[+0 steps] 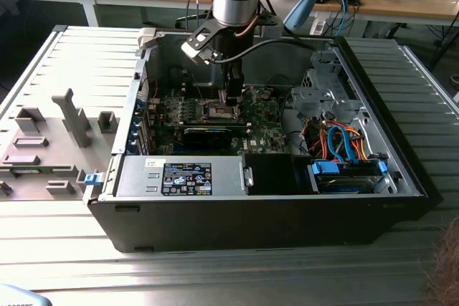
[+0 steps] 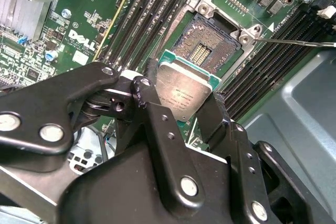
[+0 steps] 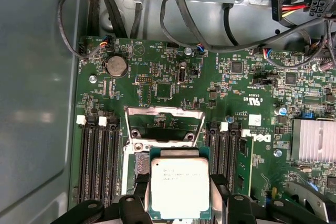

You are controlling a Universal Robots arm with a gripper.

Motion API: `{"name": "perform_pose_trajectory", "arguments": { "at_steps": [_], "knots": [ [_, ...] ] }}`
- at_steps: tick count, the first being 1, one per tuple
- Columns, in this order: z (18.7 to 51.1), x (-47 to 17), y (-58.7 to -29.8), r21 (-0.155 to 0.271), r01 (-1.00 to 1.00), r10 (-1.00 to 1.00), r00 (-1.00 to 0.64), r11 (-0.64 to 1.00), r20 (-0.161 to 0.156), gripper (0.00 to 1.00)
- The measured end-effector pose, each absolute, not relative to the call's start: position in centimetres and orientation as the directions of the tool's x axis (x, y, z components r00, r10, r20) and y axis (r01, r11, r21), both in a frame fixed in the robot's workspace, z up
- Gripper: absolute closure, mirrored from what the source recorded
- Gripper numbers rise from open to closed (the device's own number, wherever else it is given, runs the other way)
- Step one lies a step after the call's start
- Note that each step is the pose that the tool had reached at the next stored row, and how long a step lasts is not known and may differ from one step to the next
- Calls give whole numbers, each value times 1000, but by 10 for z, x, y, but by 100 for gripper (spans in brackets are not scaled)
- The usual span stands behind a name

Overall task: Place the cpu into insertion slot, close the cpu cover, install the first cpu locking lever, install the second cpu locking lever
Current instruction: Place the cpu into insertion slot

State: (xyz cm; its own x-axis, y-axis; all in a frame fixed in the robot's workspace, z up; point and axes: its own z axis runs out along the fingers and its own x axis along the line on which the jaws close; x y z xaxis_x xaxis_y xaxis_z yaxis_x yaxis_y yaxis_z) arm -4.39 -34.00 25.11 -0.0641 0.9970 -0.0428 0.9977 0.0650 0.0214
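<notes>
My gripper reaches down into the open computer case over the green motherboard. It is shut on the cpu, a silver-topped square chip held by two opposite edges between black fingers. The cpu hangs just above the insertion slot, whose dark pin field lies bare and partly hidden under the chip. The cpu cover, a silver frame, stands swung open beyond the insertion slot. A thin metal locking lever sticks out beside the socket.
Black memory slots flank the socket on both sides. A finned heatsink and bundled cables are nearby. The case holds a power supply and a drive cage with blue and orange cables. A grey fixture tray lies at the exterior view's left.
</notes>
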Motion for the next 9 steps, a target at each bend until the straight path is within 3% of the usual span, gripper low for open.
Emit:
{"name": "perform_pose_trajectory", "arguments": {
  "at_steps": [9],
  "knots": [
    [249,-44,-340,21,998,997,-64,65,-43,45]
  ]
}}
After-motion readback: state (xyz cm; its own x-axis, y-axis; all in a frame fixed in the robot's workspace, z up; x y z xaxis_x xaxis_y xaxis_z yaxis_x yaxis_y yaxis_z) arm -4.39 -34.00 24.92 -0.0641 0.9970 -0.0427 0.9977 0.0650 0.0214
